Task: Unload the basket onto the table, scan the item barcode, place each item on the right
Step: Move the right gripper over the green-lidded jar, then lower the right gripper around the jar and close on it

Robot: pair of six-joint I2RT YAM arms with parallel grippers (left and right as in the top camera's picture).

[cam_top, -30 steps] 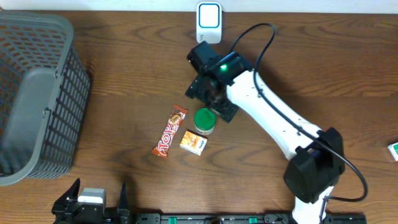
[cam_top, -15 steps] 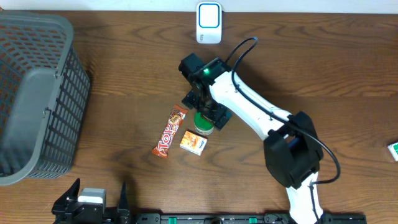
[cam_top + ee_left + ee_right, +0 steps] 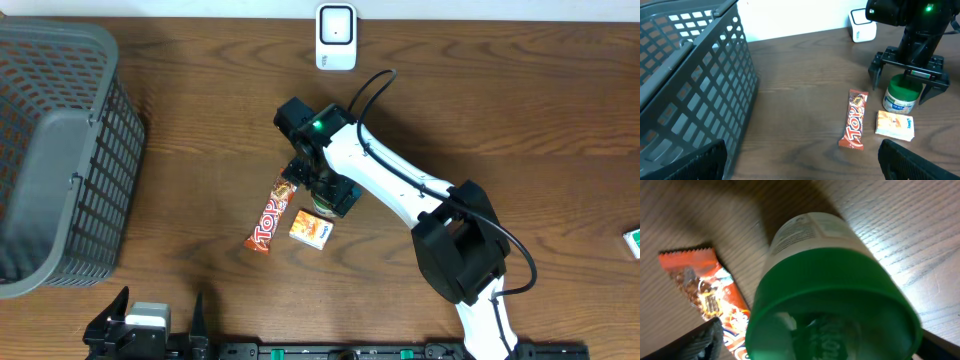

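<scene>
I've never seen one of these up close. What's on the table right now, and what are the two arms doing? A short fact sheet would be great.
Right gripper: open, fingers either side of the green-lidded jar, not closed on it
Left gripper: open, empty, at the near edge
Beside the jar: candy bar and small orange packet, lying flat
Left side: gray basket
Far edge: white device, likely the scanner
</scene>
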